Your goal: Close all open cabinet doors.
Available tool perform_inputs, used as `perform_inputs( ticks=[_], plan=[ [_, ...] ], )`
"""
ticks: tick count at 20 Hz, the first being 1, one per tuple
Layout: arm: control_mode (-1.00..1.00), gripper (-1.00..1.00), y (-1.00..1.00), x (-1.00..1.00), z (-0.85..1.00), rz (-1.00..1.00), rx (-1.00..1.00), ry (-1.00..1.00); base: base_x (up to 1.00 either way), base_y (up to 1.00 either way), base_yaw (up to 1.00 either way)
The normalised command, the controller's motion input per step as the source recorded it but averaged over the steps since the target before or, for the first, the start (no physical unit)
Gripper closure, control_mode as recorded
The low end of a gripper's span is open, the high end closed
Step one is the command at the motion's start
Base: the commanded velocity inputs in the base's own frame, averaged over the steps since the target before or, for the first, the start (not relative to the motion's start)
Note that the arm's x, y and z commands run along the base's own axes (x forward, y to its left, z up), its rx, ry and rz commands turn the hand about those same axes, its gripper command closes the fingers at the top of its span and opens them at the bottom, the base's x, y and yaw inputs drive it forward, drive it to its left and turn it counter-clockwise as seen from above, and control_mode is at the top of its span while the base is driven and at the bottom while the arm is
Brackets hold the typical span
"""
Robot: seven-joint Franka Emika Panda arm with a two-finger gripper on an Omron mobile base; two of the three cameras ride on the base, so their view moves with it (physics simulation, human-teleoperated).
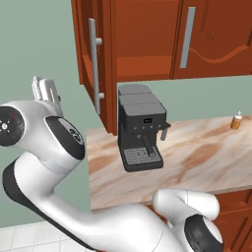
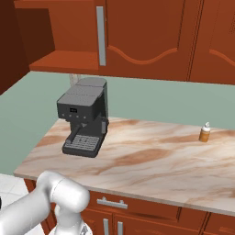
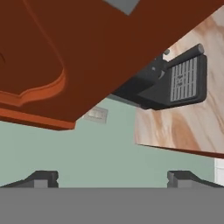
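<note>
The wall [image 2: 151,98] behind is pale green. The bench [image 2: 151,160] has a marble top in beige and brown, and carries a black coffee machine [image 2: 83,117] and a small bottle [image 2: 204,133]. Below are reddish-brown drawers [image 2: 137,209] with short silver handles. The floor [image 1: 29,238] has white tiles.
</note>
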Motion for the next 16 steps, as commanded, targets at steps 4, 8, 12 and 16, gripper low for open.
perform_inputs(
  ticks=[4, 8, 12, 16],
  plan=[
    [-1.00, -1.00, -0.04, 0.30, -0.11, 0.00, 0.00, 0.01, 0.00, 0.00, 0.00],
    [-1.00, -1.00, -0.03, 0.31, -0.11, 0.00, 0.00, 0.01, 0.00, 0.00, 0.00],
    [-1.00, -1.00, -0.03, 0.27, -0.10, 0.00, 0.00, 0.00, 0.00, 0.00, 0.00],
    [-1.00, -1.00, -0.06, 0.19, -0.07, 0.00, 0.00, 0.00, 0.00, 0.00, 0.00]
  ],
)
